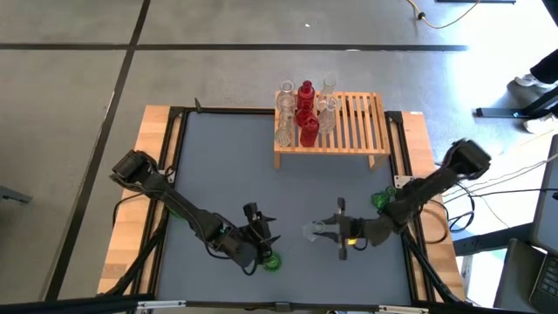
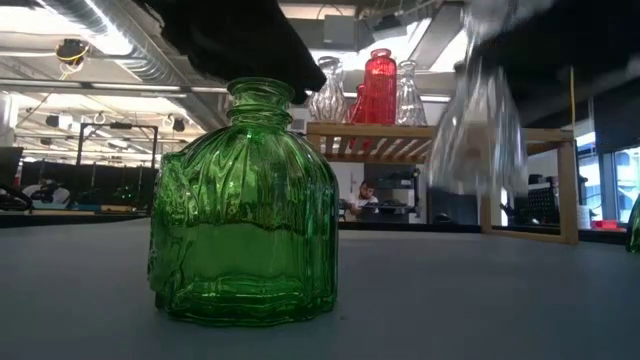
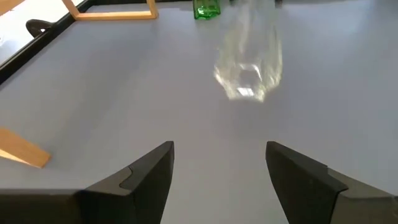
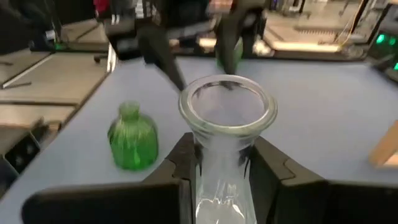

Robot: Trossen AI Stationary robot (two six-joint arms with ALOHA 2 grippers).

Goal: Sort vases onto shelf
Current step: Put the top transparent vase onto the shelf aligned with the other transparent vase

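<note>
High view: shelf (image 1: 349,126) sits upper centre, w/ several vases, red and clear, bunched on its left end; right end slats bare. Right gripper (image 1: 330,230), lower centre-right, is clamped on a clear vase (image 1: 314,230). Shelf lies straight up-frame from it, so the carry runs up-frame; right arm is plainly nearer. Left gripper (image 1: 261,240), lower centre-left, fingers spread, holds nothing; green vase (image 1: 272,261) just below-right of it. Second green vase (image 1: 380,200) at right, beside the right arm.

Low view: green vase (image 2: 245,210) fills left-centre, upright on table. Clear vase (image 2: 478,130) hangs upper right, off the table, long axis roughly vertical. Shelf (image 2: 440,140) behind.

Left wrist: own fingers (image 3: 146,180) wide apart, empty; clear vase (image 3: 249,62) top centre.

Right wrist: fingers (image 4: 183,158) pinch clear vase's (image 4: 227,124) neck, mouth toward camera; green vase (image 4: 132,138) left.

No readable labels or writing anywhere.
</note>
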